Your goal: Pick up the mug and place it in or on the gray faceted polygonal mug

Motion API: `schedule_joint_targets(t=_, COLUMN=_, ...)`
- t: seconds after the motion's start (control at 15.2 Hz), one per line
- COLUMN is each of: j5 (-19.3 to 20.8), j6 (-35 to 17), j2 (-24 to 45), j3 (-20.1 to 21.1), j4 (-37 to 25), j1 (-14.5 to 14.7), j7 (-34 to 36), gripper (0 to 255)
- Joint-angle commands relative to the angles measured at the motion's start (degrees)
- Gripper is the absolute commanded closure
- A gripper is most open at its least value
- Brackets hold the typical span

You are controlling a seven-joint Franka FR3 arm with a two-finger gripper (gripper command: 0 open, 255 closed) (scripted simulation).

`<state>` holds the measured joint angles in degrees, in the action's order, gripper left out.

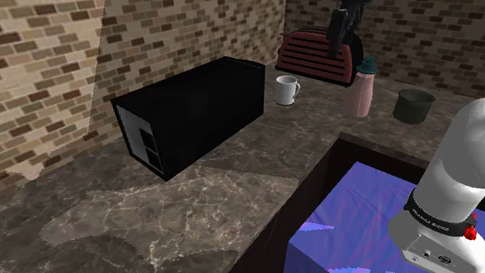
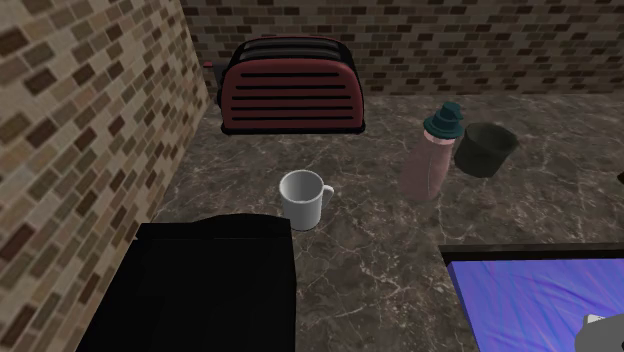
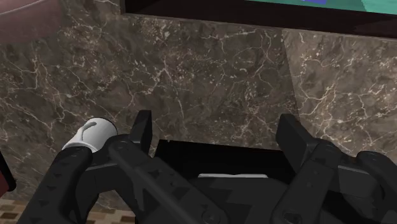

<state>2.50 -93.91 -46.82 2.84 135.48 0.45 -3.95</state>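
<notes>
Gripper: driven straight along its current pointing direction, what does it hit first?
Probably bare marble countertop: the wrist view shows it ahead of the gripper, between its open fingers. The white mug sits outside one finger, likely missed, though depth is unclear.

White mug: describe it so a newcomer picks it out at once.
Start at the dark red toaster. In front of it, beside the black box, stands the white mug. The other mug is dark, the bottle pink; only this one is white.

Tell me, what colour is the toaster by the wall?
The toaster is dark red, clearest in the second exterior view.
</notes>
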Motion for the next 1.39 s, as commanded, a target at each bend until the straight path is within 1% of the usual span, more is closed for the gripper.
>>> schedule_joint_targets(t=0.0, j5=0.00, j6=0.00, j2=0.00, j3=0.00, j4=0.00, j1=0.00, j7=0.00, gripper=0)
schedule_joint_targets(t=0.33, j5=1.91, j6=-7.80, j2=8.12, j3=-2.94, j4=-0.18, j1=-1.34, j7=-2.77, gripper=0)
schedule_joint_targets(t=0.66, j5=3.16, j6=-14.86, j2=17.41, j3=-5.70, j4=-2.31, j1=-2.45, j7=-5.42, gripper=0)
schedule_joint_targets(t=0.99, j5=3.54, j6=-20.82, j2=27.48, j3=-8.25, j4=-6.32, j1=-3.30, j7=-8.14, gripper=0)
schedule_joint_targets(t=1.32, j5=2.83, j6=-25.40, j2=38.02, j3=-10.43, j4=-12.16, j1=-4.07, j7=-11.11, gripper=0)
